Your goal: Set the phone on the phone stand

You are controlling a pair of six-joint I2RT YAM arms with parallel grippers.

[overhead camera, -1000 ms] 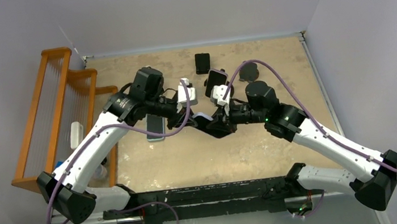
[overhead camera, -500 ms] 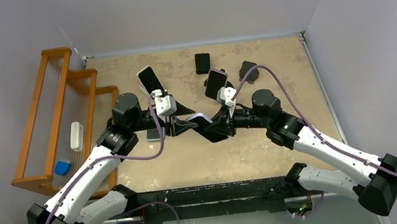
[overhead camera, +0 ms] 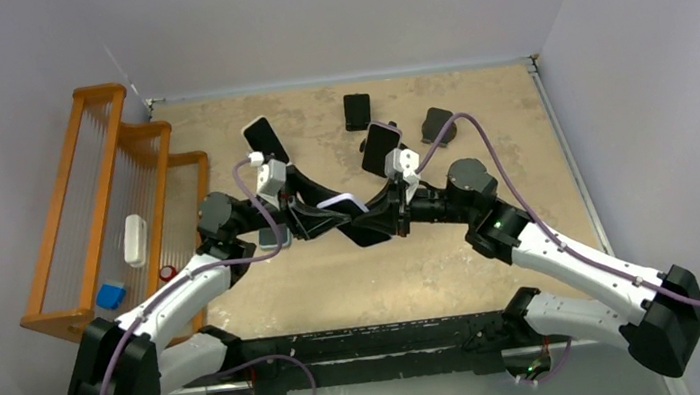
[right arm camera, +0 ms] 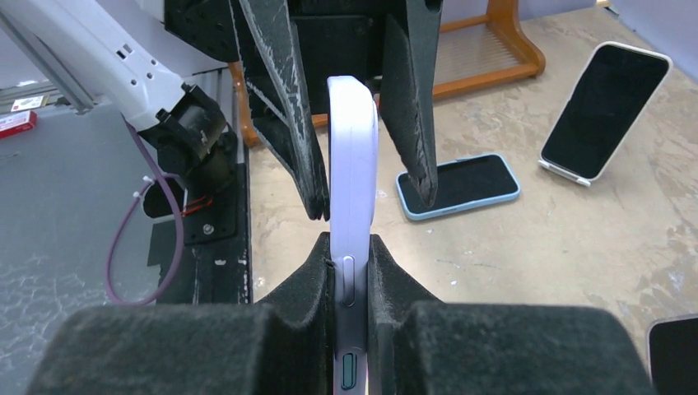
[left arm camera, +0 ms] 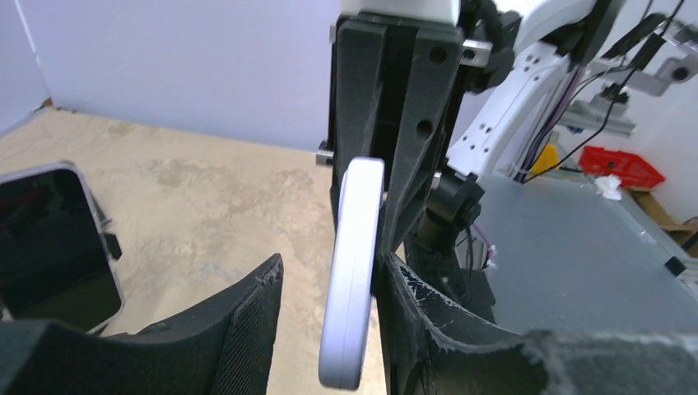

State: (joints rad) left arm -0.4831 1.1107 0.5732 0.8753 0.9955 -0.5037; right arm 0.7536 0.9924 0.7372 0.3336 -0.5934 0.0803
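A lavender phone (overhead camera: 341, 202) hangs in the air over the middle of the table, edge-on in both wrist views (right arm camera: 352, 148) (left arm camera: 354, 263). My right gripper (overhead camera: 381, 216) (right arm camera: 352, 243) is shut on its near end, both pads pressed to its faces. My left gripper (overhead camera: 326, 213) (left arm camera: 329, 276) is open and straddles the other end; the phone touches one finger and there is a gap to the other. A black stand (overhead camera: 357, 111) and another (overhead camera: 437, 126) sit at the back of the table.
A phone leans on a stand at back left (overhead camera: 263, 140) (right arm camera: 605, 103), another at back centre (overhead camera: 380, 146). A blue-cased phone (overhead camera: 273, 235) (right arm camera: 458, 186) lies flat under the left arm. A wooden rack (overhead camera: 102, 178) with small items stands along the left edge.
The left arm has swung back toward the near left, uncovering the back-left phone, and its open fingers now straddle the held phone's free end. The right gripper has shifted slightly left with the phone.
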